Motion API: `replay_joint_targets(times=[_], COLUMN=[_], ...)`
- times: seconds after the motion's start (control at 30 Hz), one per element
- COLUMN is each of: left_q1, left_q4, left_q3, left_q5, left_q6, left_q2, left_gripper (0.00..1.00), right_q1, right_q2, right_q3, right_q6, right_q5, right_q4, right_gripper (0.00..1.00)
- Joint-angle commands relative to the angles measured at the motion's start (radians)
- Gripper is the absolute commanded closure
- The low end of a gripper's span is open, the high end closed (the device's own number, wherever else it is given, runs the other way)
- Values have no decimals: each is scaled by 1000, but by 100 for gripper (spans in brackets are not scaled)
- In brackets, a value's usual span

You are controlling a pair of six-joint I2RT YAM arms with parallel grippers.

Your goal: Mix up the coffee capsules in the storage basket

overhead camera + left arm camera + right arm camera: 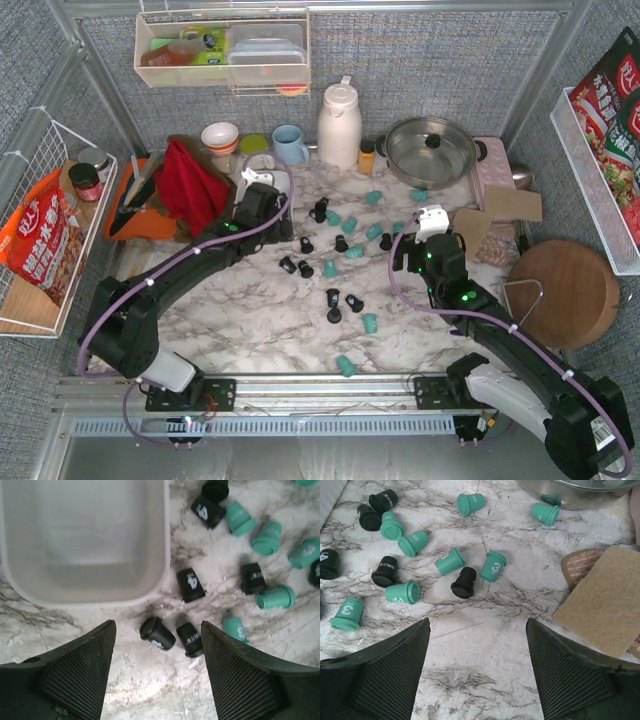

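Observation:
Teal and black coffee capsules (369,322) lie scattered on the marble table. The white storage basket (85,535) shows empty in the left wrist view, at the upper left; in the top view my left arm hides it. My left gripper (156,627) is open just in front of the basket's near right corner. Two black capsules (190,640) lie on their sides well below its fingertips, neither of them gripped. My right gripper (477,622) is open over bare marble. Teal capsules (450,561) and a black one (464,582) lie a little ahead of it.
At the back stand a lidded steel pot (430,150), a white thermos (339,125), a blue mug (290,143) and a red cloth (190,180). A brown pad (607,600) and a round wooden board (563,290) lie at the right. Wire baskets hang on both side walls.

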Motion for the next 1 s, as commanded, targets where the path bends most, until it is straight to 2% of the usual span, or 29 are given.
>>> replay_joint_targets(times=[0.0,0.33,0.5,0.97], left_q1=[-51,-65,-65,-64], left_q4=[-24,10,51,67], left_q3=[-35,-96,-110,-110], left_q5=[-25,191,211,150], left_q6=[5,150,173,251], left_q2=[-6,65,108,165], left_gripper=[23,23,23,22], right_q1=[0,0,1,0], right_q2=[4,21,28,51], right_q3=[10,9,10,19], right_q6=[11,9,4,-1], right_q5=[-17,-33,-32,-52], right_q4=[14,14,15,12], right_gripper=[18,18,18,18])
